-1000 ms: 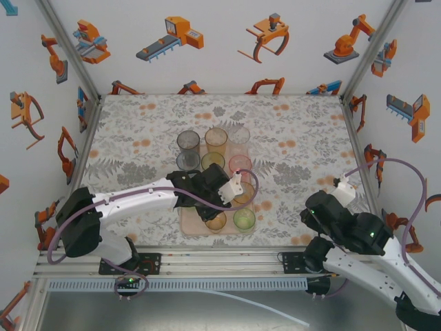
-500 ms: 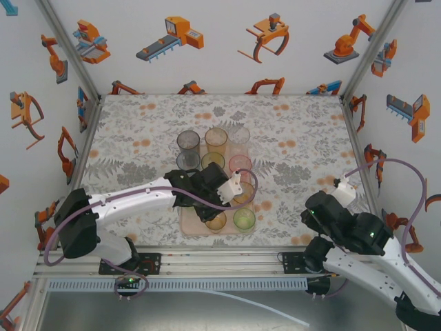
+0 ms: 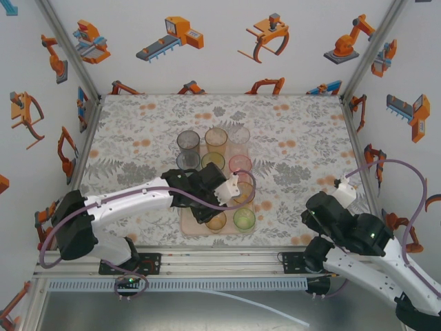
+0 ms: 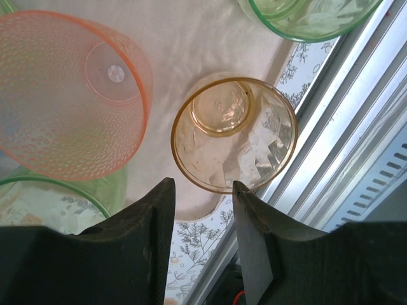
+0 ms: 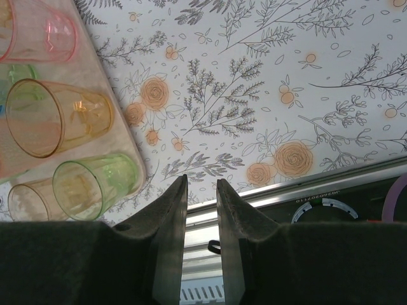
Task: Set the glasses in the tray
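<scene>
All glasses (image 3: 216, 138) we see stand on the tray (image 3: 185, 225), so we judge little remains: left gripper (image 4: 203, 188) spread, empty, amber glass (image 4: 234, 133) at its 12 o'clock; right gripper (image 5: 201, 185) slightly parted, empty, at the tray's 4 o'clock.

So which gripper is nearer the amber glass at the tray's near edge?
Left. The left gripper hovers just short of the amber glass, jaws empty; the right gripper sits off the tray, over the table to its right.
</scene>
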